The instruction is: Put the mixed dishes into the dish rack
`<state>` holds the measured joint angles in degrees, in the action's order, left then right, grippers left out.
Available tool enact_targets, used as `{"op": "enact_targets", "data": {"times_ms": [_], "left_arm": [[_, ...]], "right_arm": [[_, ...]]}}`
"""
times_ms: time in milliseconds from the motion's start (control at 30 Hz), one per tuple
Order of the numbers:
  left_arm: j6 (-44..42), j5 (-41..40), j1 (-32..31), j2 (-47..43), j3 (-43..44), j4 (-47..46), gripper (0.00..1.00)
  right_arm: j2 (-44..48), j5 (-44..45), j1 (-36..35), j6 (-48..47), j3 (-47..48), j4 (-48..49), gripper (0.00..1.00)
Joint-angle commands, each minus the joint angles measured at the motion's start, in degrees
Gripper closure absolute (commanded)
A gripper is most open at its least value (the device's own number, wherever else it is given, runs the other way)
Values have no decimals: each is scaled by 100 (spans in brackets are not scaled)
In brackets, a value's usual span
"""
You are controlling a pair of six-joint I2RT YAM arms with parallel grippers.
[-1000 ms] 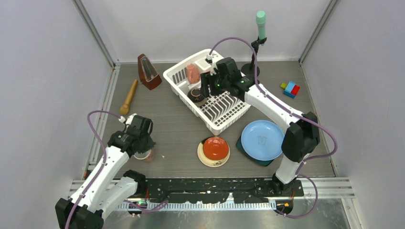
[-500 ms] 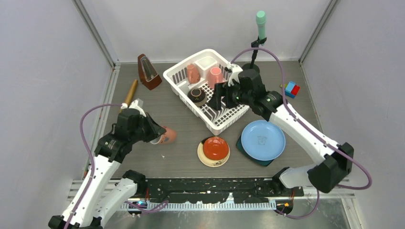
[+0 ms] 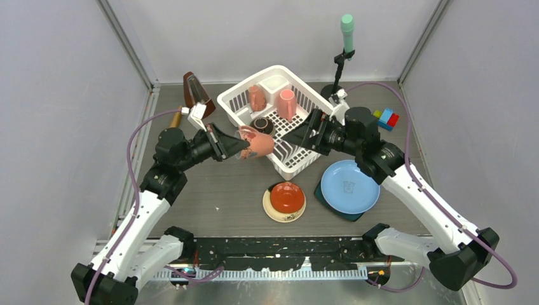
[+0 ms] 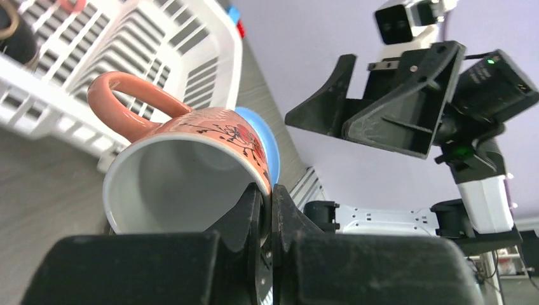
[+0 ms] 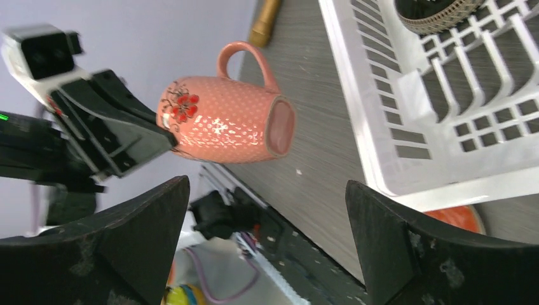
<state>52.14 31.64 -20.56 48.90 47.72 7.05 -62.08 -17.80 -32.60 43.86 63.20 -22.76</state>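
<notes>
Three pink mugs [image 3: 257, 143], two plates [image 3: 349, 186], two saucers [image 3: 286, 197] — one bowl [image 3: 261, 125]

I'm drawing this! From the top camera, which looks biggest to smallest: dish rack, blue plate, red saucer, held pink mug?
1. dish rack
2. light blue plate
3. red saucer and pink mug look about alike; the mug is lifted nearer the camera, so I won't rank them.

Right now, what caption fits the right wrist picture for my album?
Left gripper holds a pink mug sideways beside the dish rack, in front of the open right gripper.
</notes>
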Motion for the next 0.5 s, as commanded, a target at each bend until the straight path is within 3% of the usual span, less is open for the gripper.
{"op": "enact_targets", "data": {"times_ms": [0, 167, 267, 467], "left_arm": [[30, 289, 8, -263, -70, -2334, 100], [364, 302, 8, -245, -247, -3276, 100], [418, 486, 0, -207, -330, -3916, 100], [685, 838, -10, -39, -194, -4377, 100]], "right_arm": [[505, -208, 121, 1507, -77, 1034, 0], [382, -633, 237, 2067, -99, 1491, 0], [237, -931, 276, 2757, -376, 2448, 0], [-180, -1320, 280, 3452, -486, 3398, 0]]}}
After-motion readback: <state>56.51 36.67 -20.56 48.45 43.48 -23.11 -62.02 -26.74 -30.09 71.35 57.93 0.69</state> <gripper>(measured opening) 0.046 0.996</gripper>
